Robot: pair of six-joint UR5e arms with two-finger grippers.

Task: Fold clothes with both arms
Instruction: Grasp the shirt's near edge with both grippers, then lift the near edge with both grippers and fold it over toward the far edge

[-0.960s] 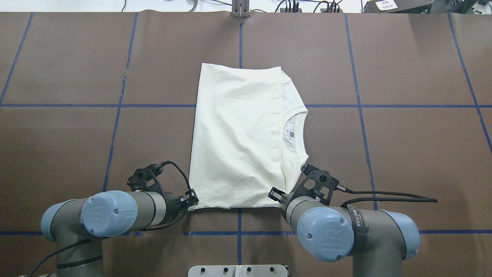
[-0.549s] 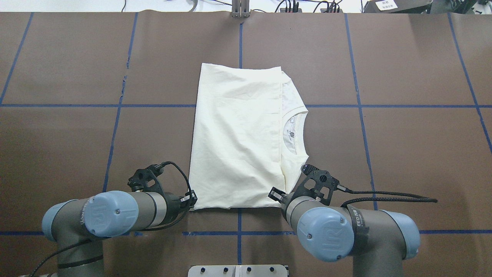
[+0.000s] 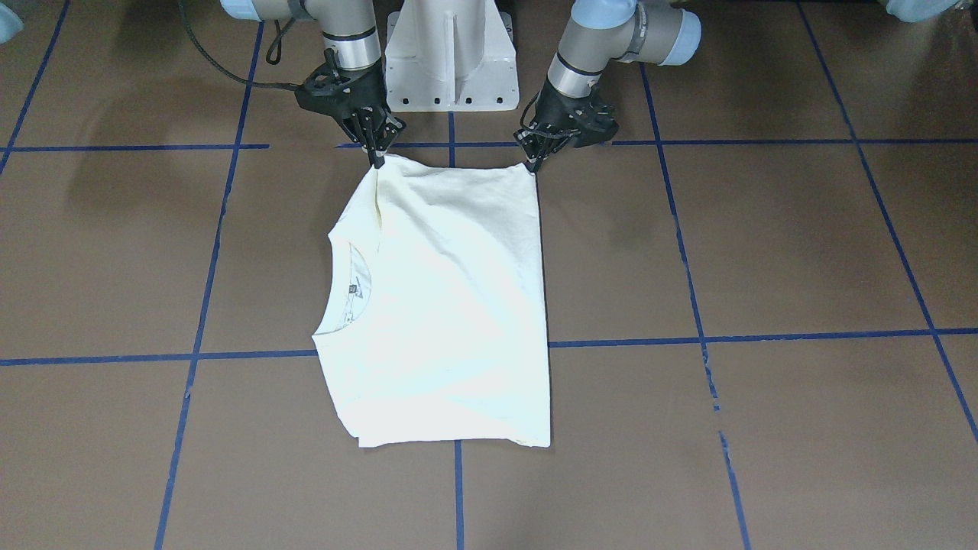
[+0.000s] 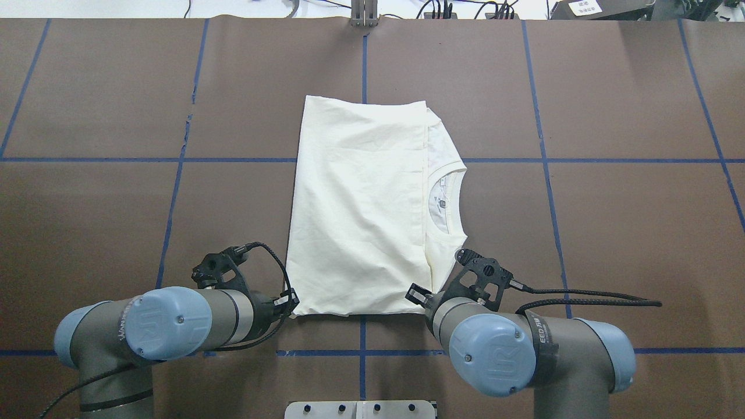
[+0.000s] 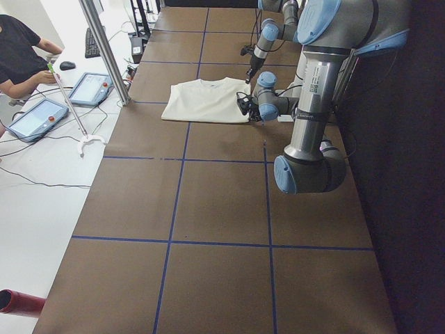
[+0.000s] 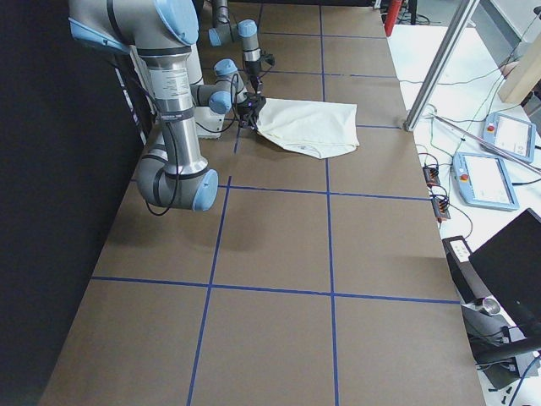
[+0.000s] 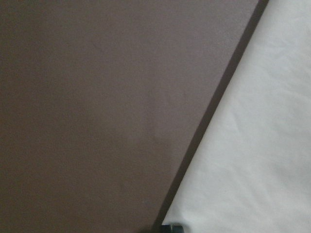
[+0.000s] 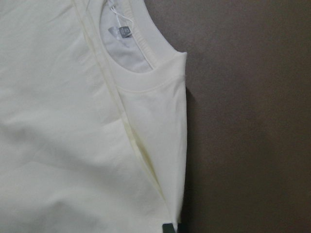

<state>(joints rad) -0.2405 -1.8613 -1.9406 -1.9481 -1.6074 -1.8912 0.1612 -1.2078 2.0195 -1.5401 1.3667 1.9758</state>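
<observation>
The cream shirt (image 4: 355, 203) lies folded in a flat rectangle on the brown table, its plain side up and its neck opening (image 4: 448, 198) toward the right. No print shows. My left gripper (image 4: 293, 304) is shut on the shirt's near left corner (image 3: 532, 166). My right gripper (image 3: 377, 158) is shut on the near right corner, where a folded edge runs up past the collar (image 8: 146, 82). Both wrist views show cream cloth (image 7: 252, 145) right at the fingertips. The pinched corners sit just off the table, with a shadow under the edges.
The white pedestal base (image 3: 451, 53) stands just behind both grippers. A black cable (image 4: 582, 297) trails right from the right wrist. Blue tape lines (image 4: 174, 160) grid the table. A person (image 5: 21, 56) sits at a side desk with tablets (image 5: 90, 87), beyond a metal post (image 5: 104, 49).
The left arm has closed its gripper on the shirt's near left corner. The right arm and the rest of the shirt have not moved.
</observation>
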